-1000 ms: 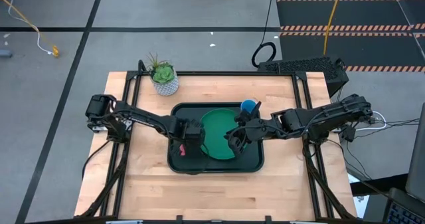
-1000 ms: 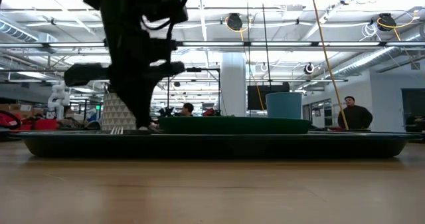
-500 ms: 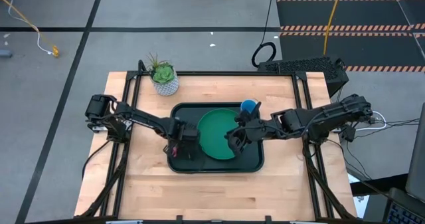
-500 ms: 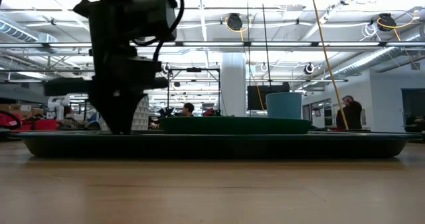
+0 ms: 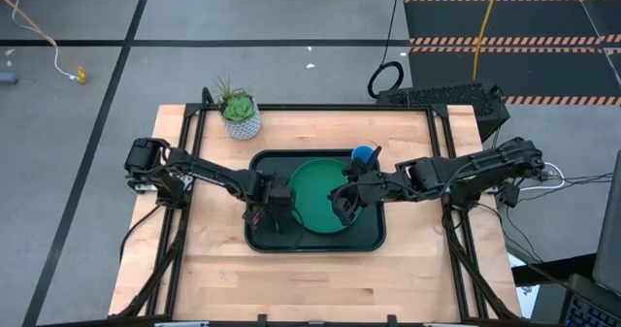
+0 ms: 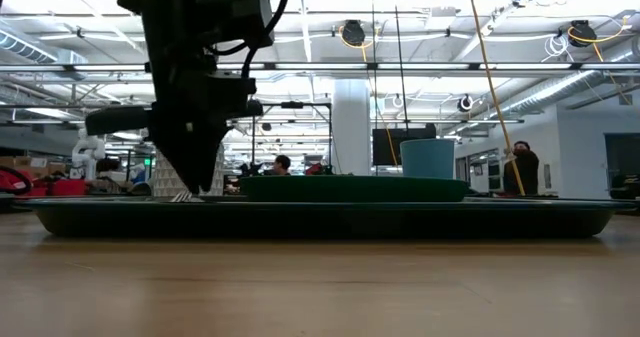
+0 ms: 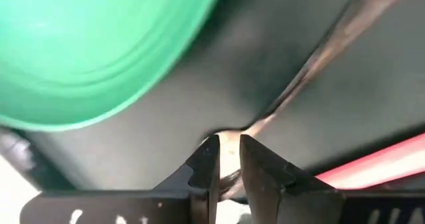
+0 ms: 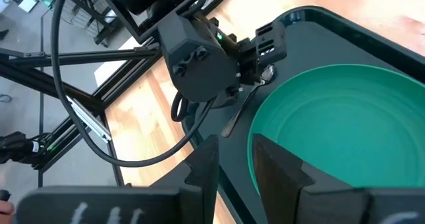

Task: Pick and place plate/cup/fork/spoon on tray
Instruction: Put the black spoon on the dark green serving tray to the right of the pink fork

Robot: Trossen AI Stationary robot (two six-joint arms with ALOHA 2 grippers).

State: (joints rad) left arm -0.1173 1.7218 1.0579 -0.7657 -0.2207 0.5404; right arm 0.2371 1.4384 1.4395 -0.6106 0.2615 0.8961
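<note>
- On my overhead feed the tray (image 5: 369, 232) sits mid-table with the green plate (image 5: 315, 186) lying flat inside it, filling most of the tray's middle.
- The light-blue cup (image 5: 363, 155) stands upright in the tray's far corner on the right-arm side, just beside the plate's edge; on the low feed the cup (image 6: 428, 159) rises above the plate (image 6: 350, 187).
- My left gripper (image 5: 274, 211) is down in the tray on the left-arm side of the plate. On its wrist feed the left gripper (image 7: 228, 159) has its fingers drawn close, only a narrow slot between them, over the bowl end of the spoon (image 7: 312, 68), whose thin silver handle runs away across the dark tray floor.
- The right wrist feed shows the same gripper from the other side: the spoon (image 8: 240, 111) slants along the tray floor just beside the plate rim.
- The fork (image 7: 372, 171) lies on the tray floor near the left gripper; I see its pink-red handle, its tines on the low feed, and overhead just a sliver of red (image 5: 254, 214) beside the gripper.
- My right gripper (image 5: 342, 199) is over the plate's right-arm side. On its own feed the right gripper (image 8: 234, 159) shows a clear gap between its fingers, with nothing in it.
- A white speckled plant pot (image 5: 239, 118) stands on the table's far side, apart from the tray.
- People (image 6: 521, 167) stand in the room beyond the table.
</note>
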